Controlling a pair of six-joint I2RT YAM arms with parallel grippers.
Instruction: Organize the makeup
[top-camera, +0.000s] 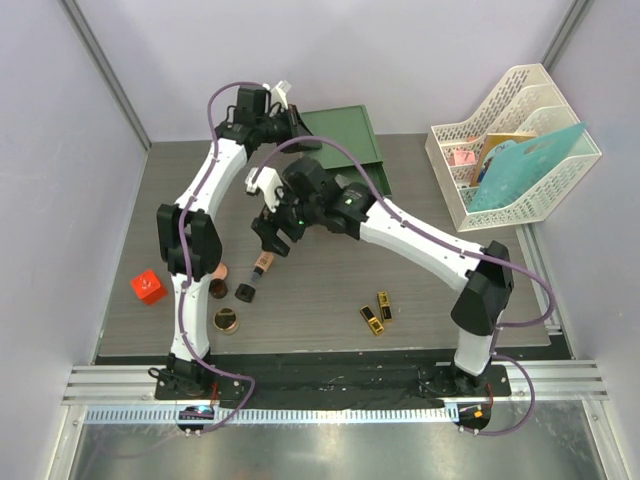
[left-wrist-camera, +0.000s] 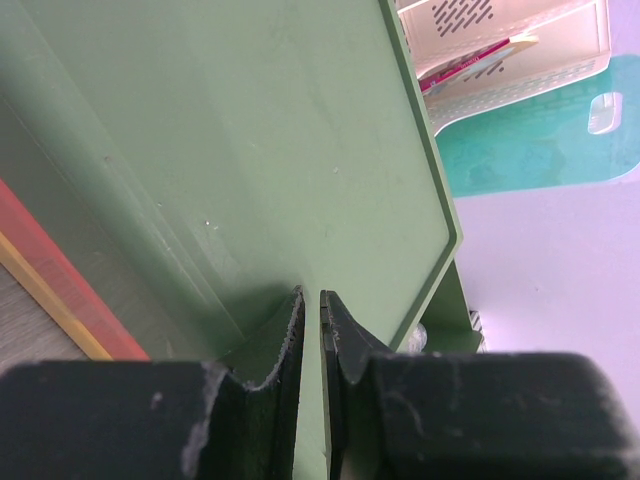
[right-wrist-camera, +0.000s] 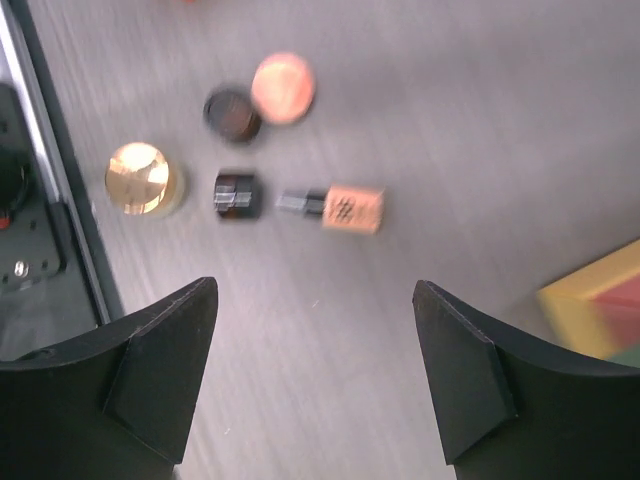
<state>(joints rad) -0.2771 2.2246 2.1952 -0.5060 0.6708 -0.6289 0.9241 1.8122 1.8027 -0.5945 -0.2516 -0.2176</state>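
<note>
Left of table (right-wrist-camera: 450, 120) centre, peach tube (right-wrist-camera: 352, 208) lying flat near gold jar (right-wrist-camera: 140, 178) and round compact (right-wrist-camera: 284, 87); right gripper (right-wrist-camera: 312, 290) spread wide above, left gripper (left-wrist-camera: 310, 300) pinched on green drawer (left-wrist-camera: 250, 150) far back; off-centre closing could roll tube into them.

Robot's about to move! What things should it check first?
1. Is the right claw open wide? Ok.
2. Is the peach bottle in sight below it? Ok.
3. Is the black cap on the bottle? Not ok, it seems to lie beside it.
4. Is the gold jar apart from the bottle? Ok.
5. Does the left claw pinch the green box? Ok.
6. Is there room in the box? Cannot tell.
</note>
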